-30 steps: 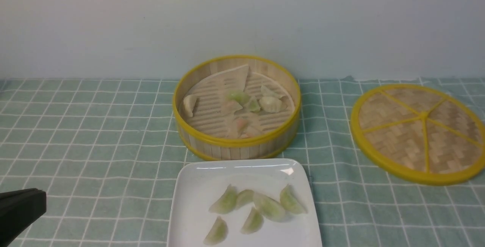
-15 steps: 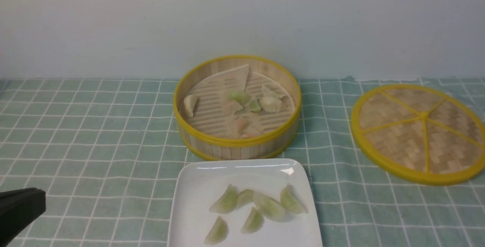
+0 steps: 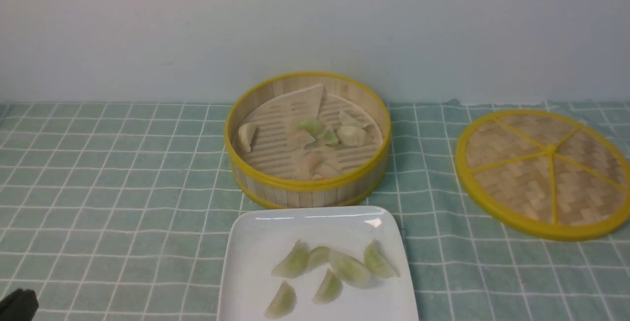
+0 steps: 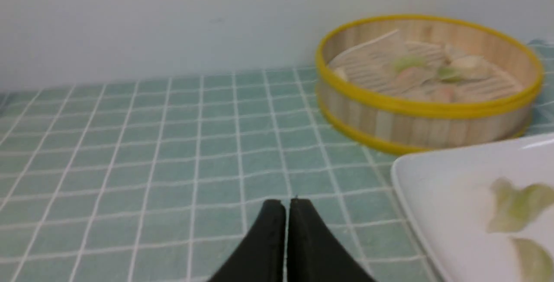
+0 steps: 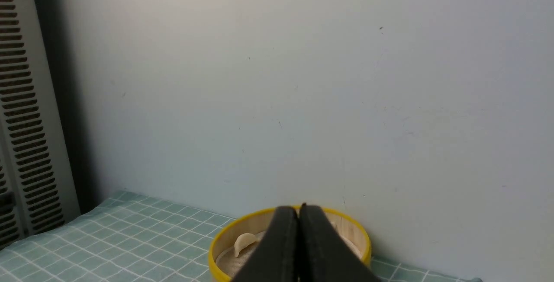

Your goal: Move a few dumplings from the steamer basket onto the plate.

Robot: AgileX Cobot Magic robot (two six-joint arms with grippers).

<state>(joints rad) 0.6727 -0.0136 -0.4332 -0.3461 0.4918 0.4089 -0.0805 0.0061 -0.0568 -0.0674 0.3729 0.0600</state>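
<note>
The steamer basket (image 3: pixel 307 185) stands at the table's middle back, holding green dumplings (image 3: pixel 310 125) among whitish and pinkish ones. The white plate (image 3: pixel 256 242) lies in front of it with several green dumplings (image 3: pixel 349 268) on it. My left gripper (image 3: pixel 17 304) shows as a dark tip at the lower left corner; in the left wrist view it (image 4: pixel 285 202) is shut and empty over the cloth, left of the plate (image 4: pixel 433 178) and basket (image 4: pixel 426 109). My right gripper (image 5: pixel 298 207) is shut and empty, out of the front view, with the basket (image 5: pixel 218 247) beyond it.
The flat woven lid (image 3: pixel 544 171) with yellow spokes lies at the right on the green checked cloth (image 3: pixel 123 188). A pale wall runs behind the table. A grey vented panel (image 5: pixel 26 122) stands at one side in the right wrist view.
My left gripper has drawn back and down toward the lower left corner of the front view, so only a small tip shows. The dumplings, plate and basket have not moved.
</note>
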